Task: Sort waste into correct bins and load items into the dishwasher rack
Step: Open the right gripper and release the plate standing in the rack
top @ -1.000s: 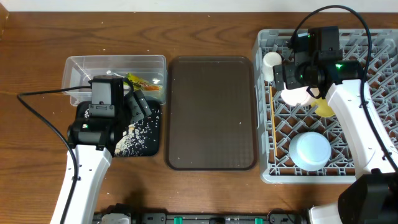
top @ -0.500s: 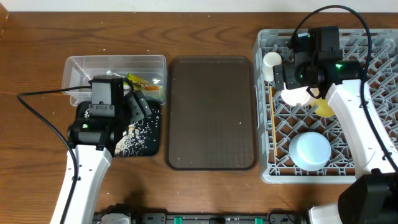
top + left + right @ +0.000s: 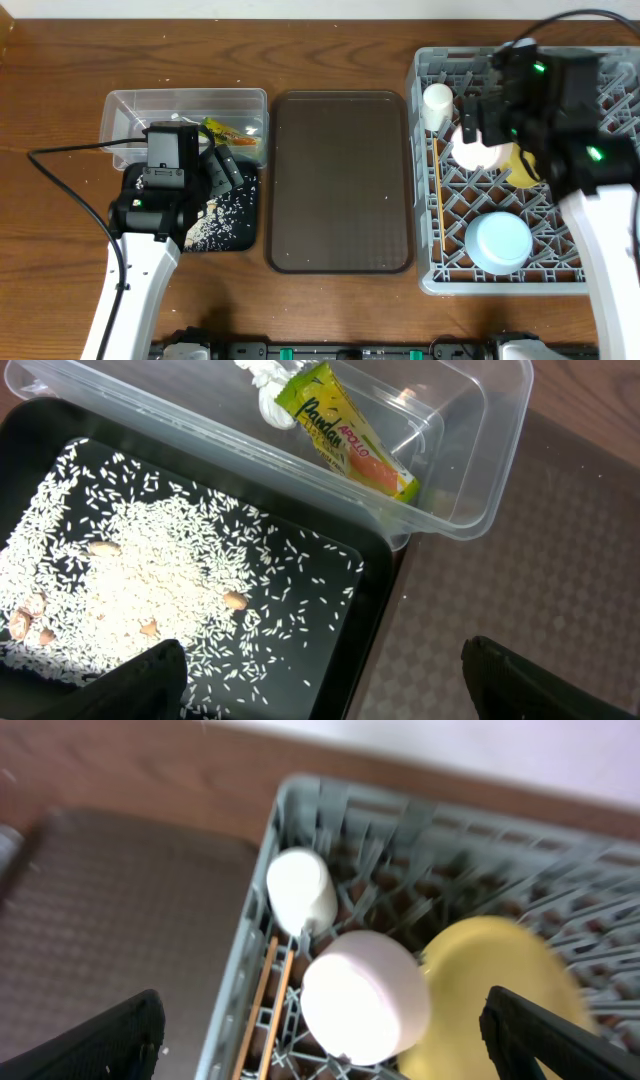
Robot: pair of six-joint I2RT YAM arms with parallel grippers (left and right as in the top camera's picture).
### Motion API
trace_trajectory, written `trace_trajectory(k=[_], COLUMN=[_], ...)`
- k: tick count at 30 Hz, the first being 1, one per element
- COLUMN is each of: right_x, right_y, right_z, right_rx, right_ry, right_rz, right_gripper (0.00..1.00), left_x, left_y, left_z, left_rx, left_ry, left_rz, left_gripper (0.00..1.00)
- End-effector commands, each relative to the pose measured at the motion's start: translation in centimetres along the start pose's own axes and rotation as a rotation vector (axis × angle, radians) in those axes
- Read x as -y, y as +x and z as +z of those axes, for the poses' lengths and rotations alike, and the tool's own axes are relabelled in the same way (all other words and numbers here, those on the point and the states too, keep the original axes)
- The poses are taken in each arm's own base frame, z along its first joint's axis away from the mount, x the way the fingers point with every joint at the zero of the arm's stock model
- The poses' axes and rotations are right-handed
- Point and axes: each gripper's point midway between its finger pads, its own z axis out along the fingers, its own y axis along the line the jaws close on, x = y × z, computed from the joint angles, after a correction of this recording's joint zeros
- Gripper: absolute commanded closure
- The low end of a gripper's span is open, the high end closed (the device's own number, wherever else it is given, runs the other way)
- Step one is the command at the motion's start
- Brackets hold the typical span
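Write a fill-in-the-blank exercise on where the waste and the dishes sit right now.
1. The snack wrapper lies in the ____ plastic tub.
2. The rice grains lie in the ____ tray.
3. The bowl in the dishwasher rack is light ____.
4. The wooden ____ lie in the rack along its side nearest the serving tray.

Missing words: clear; black; blue; chopsticks.
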Motion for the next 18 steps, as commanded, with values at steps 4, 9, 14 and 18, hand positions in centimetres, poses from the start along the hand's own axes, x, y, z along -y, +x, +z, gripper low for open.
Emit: trace_trajectory(k=[4,9,14,18], right_x=[-0.4,-0.6,-0.9,-2.2], right_y=[-2.8,-2.6,-1.1,0.9], right_z=[-9.7,-15.3,-20.1,-22.7], right_rx=[0.252,0.372,0.46,0.497], right_ry=[0.009,0.019,0.028,-0.025], right_rz=[0.001,-0.004,-0.007,-0.022], right_gripper=[0.01,0.01,0.01,0.01], left_x=[-0.3,-0.3,-0.3,-0.3], left_y=[0.2,0.2,0.2,0.2], left_z=[0.2,0.2,0.2,0.2], left_rx=[-0.007,-0.007,-0.007,-0.007], left_ry=[-0.009,-0.009,-0.009,-0.009], left_rz=[0.011,0.011,0.011,0.011], left_gripper=[0.09,0.1,0.1,0.09])
